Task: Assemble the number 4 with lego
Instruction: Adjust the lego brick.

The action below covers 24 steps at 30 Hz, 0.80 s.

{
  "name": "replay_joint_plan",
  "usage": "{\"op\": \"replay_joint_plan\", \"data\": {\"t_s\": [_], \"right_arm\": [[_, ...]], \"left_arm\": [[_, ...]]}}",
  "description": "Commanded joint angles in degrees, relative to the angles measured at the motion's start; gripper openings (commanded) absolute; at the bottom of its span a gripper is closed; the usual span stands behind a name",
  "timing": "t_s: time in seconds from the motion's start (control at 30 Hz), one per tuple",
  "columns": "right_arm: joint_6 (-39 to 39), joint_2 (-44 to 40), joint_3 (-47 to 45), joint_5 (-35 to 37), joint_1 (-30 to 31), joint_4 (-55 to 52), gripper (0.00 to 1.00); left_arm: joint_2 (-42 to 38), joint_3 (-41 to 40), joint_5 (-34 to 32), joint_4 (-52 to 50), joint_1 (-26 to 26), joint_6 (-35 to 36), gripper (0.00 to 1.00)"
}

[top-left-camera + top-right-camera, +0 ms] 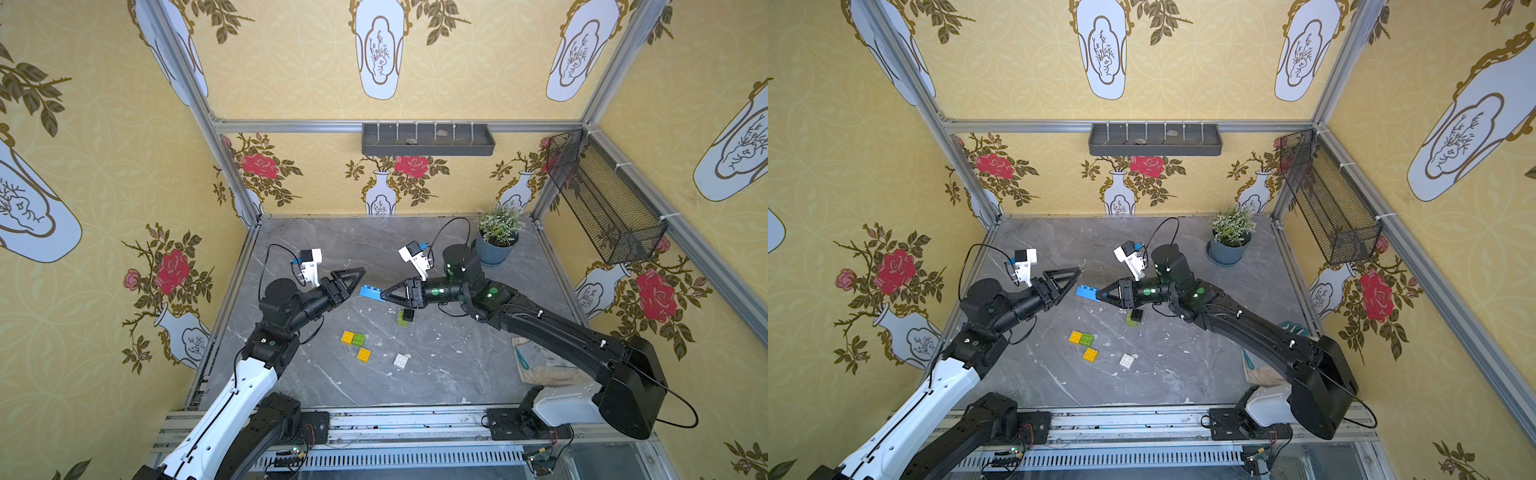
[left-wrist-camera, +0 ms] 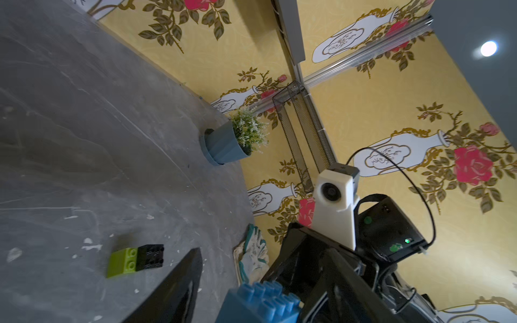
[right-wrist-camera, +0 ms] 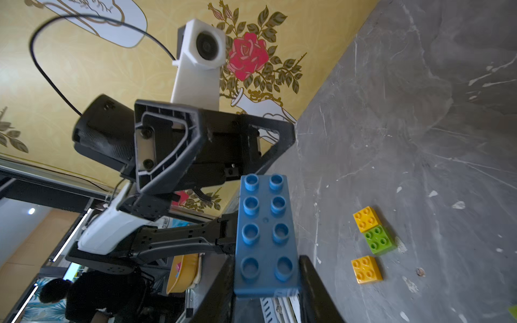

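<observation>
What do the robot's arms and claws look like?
The left arm is white and black; the right arm mostly black with green dots. The left claw and right claw are black hollow triangles. Each wrist carries a white camera and black cable.

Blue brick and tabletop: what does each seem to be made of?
Blue brick: moulded plastic by the look, smooth, slightly glossy, with crisp hollow studs. Tabletop: grey with pale veins like marble; real stone or a printed laminate, I cannot tell. Matte, with white flecks.
</observation>
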Motion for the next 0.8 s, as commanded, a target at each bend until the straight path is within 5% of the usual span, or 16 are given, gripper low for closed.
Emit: {"op": "replay_joint_plan", "data": {"t_s": [0.0,0.2,0.43,0.63,0.77], "right_arm": [[-11.86,-2.39,3.04,0.78,-0.3,-12.08,0.25],[-18.21,-5.07,7.62,-3.11,-1.04,-21.9,0.25],[-17.87,-7.24,7.54,-6.92,-0.51,-21.6,0.25],[-16.19,-7.49,7.43,-10.43,0.0,-18.14,0.25],[-15.41,-6.26,7.35,-11.95,0.06,-16.4,0.25]], "left_arm": [[-0.62,2.97,4.73,-14.85,0.65,15.58,0.66],[-2.13,5.94,20.54,-16.26,0.56,23.33,0.56],[-3.68,3.05,33.92,-5.61,0.44,20.17,0.72],[-2.46,1.97,35.24,-3.23,-0.27,21.16,0.77],[-0.77,1.54,37.0,3.6,-1.32,17.23,0.68]]}}
